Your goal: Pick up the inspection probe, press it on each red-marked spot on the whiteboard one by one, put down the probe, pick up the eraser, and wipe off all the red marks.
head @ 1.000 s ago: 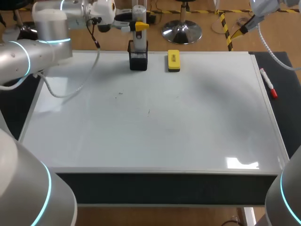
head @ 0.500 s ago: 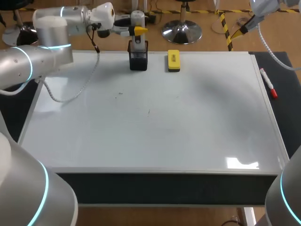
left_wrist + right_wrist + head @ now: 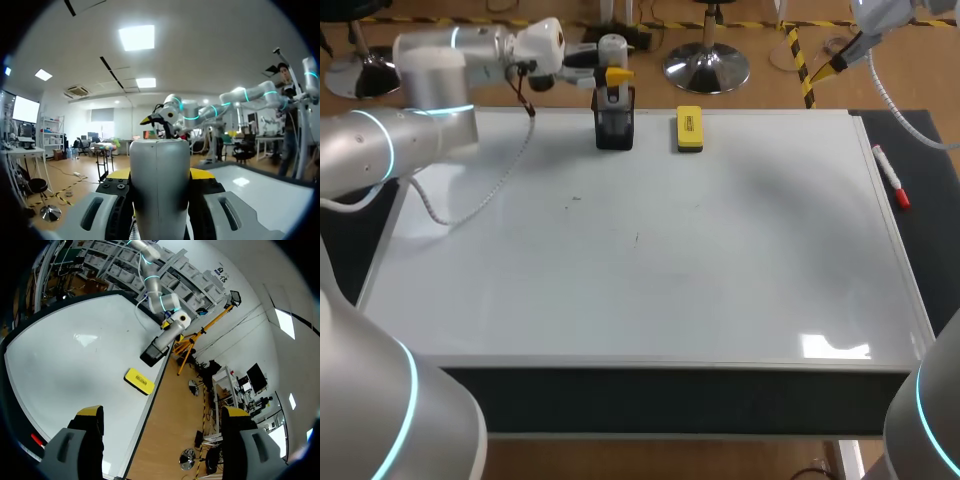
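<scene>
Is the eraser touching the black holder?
Apart. The head view shows a strip of bare whiteboard between the eraser and the holder.

Yellow tip of the left pincer (image 3: 160,174) visible in front of the probe (image 3: 159,200).

The left gripper (image 3: 610,75) grips a white cylindrical probe (image 3: 612,48) standing upright in a black box-shaped holder (image 3: 614,130). A yellow rectangular eraser (image 3: 689,130) lies just beside it on the white whiteboard (image 3: 640,270).
</scene>
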Motion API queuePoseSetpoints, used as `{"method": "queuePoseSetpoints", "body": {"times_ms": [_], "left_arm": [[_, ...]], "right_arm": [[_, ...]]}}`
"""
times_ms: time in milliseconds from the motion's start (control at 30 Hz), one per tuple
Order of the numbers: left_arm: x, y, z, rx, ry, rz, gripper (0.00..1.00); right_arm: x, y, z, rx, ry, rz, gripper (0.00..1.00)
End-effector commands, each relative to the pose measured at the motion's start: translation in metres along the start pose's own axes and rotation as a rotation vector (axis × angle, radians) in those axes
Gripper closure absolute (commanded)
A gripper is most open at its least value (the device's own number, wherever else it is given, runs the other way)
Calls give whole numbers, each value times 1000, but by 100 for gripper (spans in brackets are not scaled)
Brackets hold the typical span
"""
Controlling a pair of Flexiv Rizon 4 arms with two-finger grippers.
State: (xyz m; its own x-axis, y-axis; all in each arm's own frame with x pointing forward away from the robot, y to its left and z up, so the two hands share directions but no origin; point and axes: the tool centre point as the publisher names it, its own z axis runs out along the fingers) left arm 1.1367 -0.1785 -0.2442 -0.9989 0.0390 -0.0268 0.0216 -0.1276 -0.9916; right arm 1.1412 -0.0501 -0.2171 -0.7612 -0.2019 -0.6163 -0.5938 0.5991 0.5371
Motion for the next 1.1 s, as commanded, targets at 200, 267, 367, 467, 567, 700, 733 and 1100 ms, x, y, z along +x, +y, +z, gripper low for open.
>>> {"method": "queuePoseSetpoints", "body": {"times_ms": [200, 267, 367, 467, 567, 700, 733, 1100], "left_arm": [[-6, 15, 0, 10, 8, -11, 100], [-6, 17, 0, 9, 9, -14, 100], [-7, 19, 0, 7, 11, -18, 100], [-7, 21, -1, 3, 11, -21, 100], [-7, 23, -2, 0, 11, -24, 100], [-7, 24, -2, 5, 10, -26, 100], [-7, 24, -2, 9, 10, -23, 100], [-8, 25, -1, 6, 5, -19, 84]], "right_arm": [[0, 0, -1, 1, 5, -2, 0], [0, 0, -1, 1, 5, -2, 0], [0, 0, -1, 1, 5, -2, 0], [0, 0, -1, 1, 5, -2, 0], [0, 0, -1, 1, 5, -2, 0], [0, 0, -1, 1, 5, -2, 0], [0, 0, -1, 1, 5, -2, 0], [0, 0, -1, 1, 5, -2, 0]]}}
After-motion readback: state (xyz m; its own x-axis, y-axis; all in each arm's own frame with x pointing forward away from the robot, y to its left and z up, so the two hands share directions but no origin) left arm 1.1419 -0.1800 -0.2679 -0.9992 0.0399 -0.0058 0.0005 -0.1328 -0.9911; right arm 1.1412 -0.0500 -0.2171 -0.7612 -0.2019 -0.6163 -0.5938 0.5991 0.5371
